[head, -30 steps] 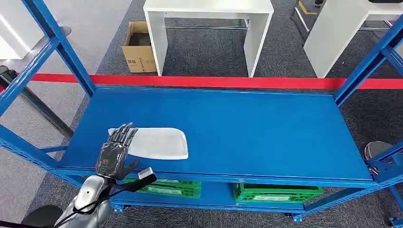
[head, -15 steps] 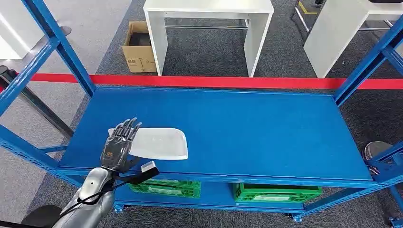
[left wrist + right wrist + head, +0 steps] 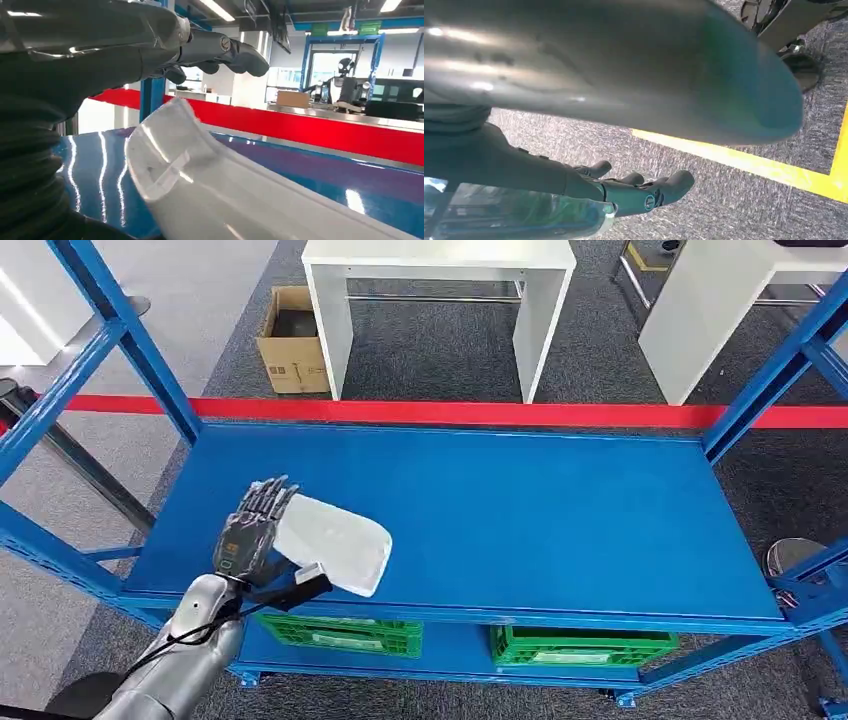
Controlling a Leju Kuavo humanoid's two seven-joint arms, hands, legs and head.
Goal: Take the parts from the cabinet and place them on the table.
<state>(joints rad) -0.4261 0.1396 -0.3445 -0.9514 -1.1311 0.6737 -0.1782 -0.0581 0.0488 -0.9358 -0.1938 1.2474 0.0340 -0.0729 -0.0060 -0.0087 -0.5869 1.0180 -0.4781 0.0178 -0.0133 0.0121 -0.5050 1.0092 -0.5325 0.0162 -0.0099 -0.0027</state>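
A flat white plastic part (image 3: 338, 541) with rounded corners lies at the front left of the blue cabinet shelf (image 3: 520, 520). My left hand (image 3: 254, 529) grips the part's left end, and that end is raised so the part sits tilted. Seen from the left wrist, the white part (image 3: 225, 190) curves up under the dark fingers (image 3: 235, 50), which reach over its edge. My right hand (image 3: 634, 192) hangs beside my body over grey carpet, fingers loosely apart and holding nothing.
Blue uprights (image 3: 130, 340) frame the shelf at both sides. Two green crates (image 3: 345, 632) (image 3: 580, 645) sit on the shelf below. Beyond a red bar (image 3: 450, 412) stand a white table (image 3: 440, 300) and a cardboard box (image 3: 290, 340). A yellow line (image 3: 744, 160) crosses the carpet.
My left hand slid further over the part's left end and took hold. That end has come up off the shelf, leaving the part tilted and turned slightly.
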